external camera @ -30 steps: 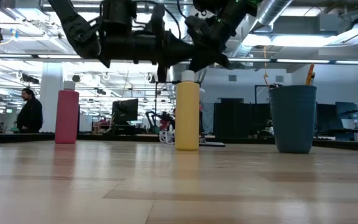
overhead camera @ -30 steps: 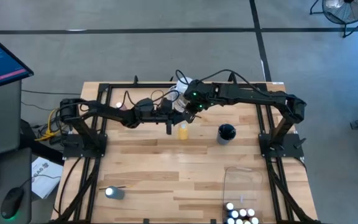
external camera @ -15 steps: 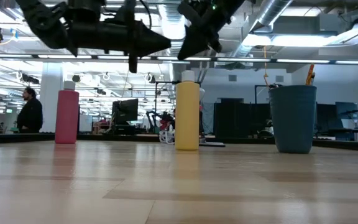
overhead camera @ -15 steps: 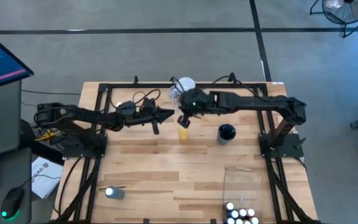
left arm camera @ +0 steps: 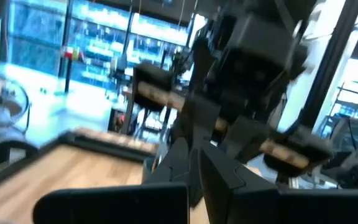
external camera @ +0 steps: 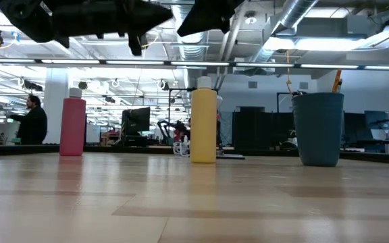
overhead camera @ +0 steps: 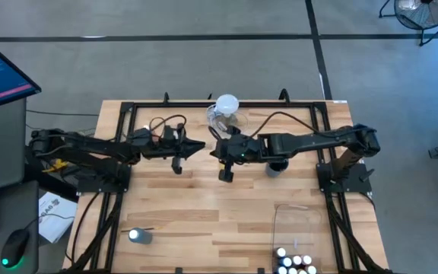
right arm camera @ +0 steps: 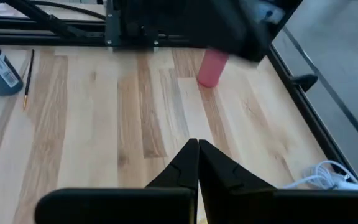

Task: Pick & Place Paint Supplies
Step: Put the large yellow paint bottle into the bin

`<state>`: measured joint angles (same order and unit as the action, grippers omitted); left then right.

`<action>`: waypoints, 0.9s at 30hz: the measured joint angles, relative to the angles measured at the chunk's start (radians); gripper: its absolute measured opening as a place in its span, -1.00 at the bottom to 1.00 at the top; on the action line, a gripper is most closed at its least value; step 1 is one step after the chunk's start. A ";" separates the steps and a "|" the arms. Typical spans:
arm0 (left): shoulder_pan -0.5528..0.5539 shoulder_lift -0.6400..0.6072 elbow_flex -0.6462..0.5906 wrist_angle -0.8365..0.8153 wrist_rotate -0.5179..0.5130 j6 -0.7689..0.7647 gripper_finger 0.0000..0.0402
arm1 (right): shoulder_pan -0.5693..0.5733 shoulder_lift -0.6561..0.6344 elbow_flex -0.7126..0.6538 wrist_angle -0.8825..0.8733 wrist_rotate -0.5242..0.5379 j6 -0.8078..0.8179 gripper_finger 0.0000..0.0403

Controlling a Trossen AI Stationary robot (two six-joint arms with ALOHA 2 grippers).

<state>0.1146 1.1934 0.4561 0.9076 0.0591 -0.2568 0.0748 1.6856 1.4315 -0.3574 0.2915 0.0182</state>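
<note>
Pincers (overhead camera: pixel 201 145) retreated; yellow bottle (external camera: pixel 203 125) upright.

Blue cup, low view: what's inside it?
A thin orange stick, probably a brush handle, pokes up out of the blue cup. The cup's wall is opaque, so whatever sits lower inside cannot be seen.

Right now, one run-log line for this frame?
left pincer: shut, empty, above table | right pincer: shut, empty, above table | yellow bottle: upright | pink bottle: upright
</note>
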 joint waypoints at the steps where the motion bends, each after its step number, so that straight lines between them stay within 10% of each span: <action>1: 0.000 -0.014 0.000 0.002 0.002 0.007 -1.00 | 0.005 0.000 0.000 0.004 0.001 -0.003 -1.00; 27: -0.008 -0.056 0.002 0.092 0.017 0.059 -1.00 | -0.014 0.005 0.000 -0.072 -0.002 -0.018 -1.00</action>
<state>0.1070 1.1374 0.4576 0.9995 0.0761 -0.1982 0.0605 1.6901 1.4311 -0.4292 0.2893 0.0006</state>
